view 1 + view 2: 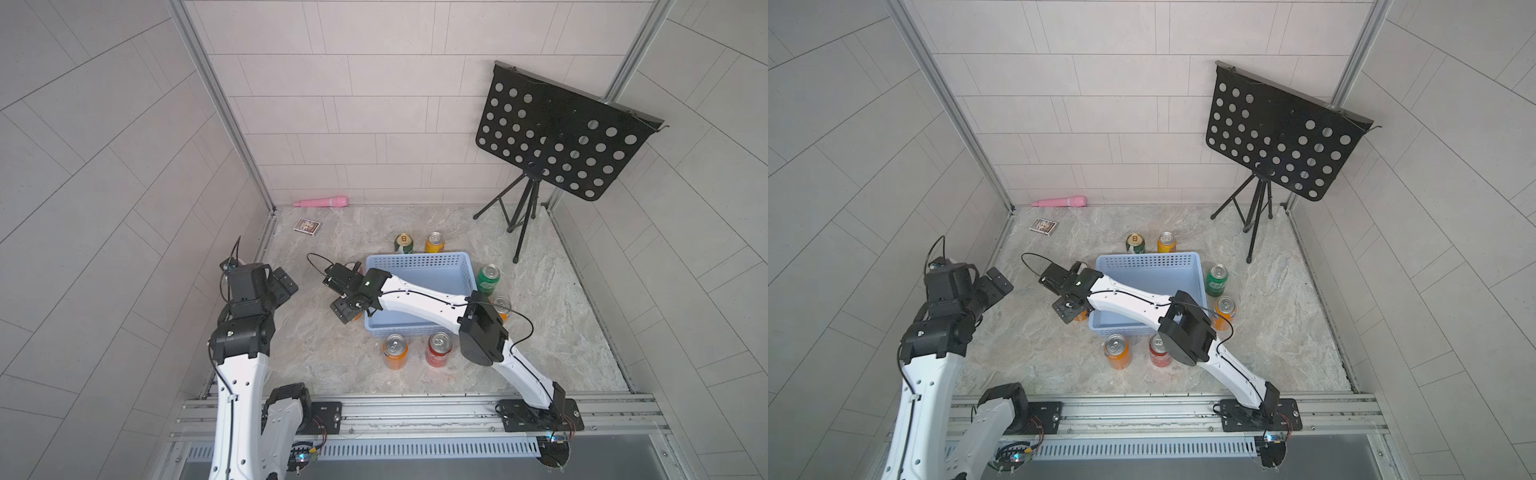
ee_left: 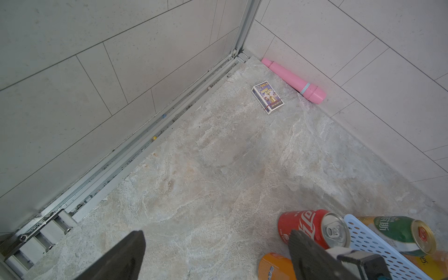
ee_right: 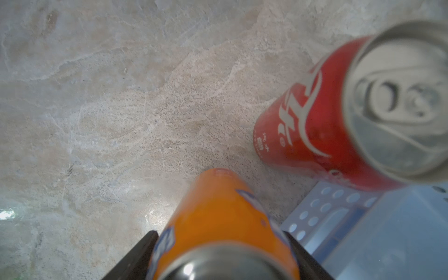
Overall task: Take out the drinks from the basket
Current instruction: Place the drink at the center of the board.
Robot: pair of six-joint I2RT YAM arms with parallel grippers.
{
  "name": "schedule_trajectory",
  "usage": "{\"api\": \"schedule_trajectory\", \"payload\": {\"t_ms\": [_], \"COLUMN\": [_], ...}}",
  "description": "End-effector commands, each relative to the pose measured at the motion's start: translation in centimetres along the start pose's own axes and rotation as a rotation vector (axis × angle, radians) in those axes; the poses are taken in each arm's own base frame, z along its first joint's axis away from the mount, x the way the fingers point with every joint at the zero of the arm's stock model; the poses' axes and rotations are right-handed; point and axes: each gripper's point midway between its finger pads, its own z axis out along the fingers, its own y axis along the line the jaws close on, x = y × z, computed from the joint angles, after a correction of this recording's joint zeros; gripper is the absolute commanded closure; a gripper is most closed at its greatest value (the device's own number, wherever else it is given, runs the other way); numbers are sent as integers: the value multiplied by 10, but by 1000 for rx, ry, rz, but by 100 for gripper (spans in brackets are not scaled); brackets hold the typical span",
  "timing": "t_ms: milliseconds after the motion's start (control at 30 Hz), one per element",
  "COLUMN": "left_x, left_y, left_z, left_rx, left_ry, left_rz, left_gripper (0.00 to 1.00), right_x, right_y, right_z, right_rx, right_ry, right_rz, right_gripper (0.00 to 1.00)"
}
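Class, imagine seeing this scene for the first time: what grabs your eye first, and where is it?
A light-blue basket sits centrally, with a green can, a red can and others standing around it. A black perforated music stand towers in the far right corner. The right end effector straddles an orange can just outside the basket.

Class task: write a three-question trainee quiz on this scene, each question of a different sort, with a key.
1. True or false: the left hand is empty.
2. What colour is the can that the right hand is around? A red, B orange, C green.
3. Name the thing that the right arm crosses over.
Key: 1 true; 2 B; 3 basket.
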Motion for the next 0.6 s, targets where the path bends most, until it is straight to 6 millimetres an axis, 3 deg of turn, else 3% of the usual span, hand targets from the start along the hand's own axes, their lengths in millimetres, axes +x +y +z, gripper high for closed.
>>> {"api": "schedule_trajectory", "payload": {"t_ms": [0,167,267,433,567], "left_x": [1,1,1,4,5], "left_y": [3,4,5,-3,-8], "left_z": [1,1,2,7,13], "left_rx": [-8,-11,-14,27,56], "left_ry": [-1,-2,1,18,14], "left_rz": [-7,-12,-15,-21,-23], "left_gripper": [0,0,0,0,0], "right_x": [-23,-40,-50,-65,-68], "right_y": [3,0,-11,-41,-69], "right_z": [-22,-42,-61,-116,-172], "right_rx": [-13,-6,38,152,250], "right_ry": [-76,-142,-186,-286,-395], "right_rz": [4,16,28,41,39], "right_gripper": [13,5,2,0,0]}}
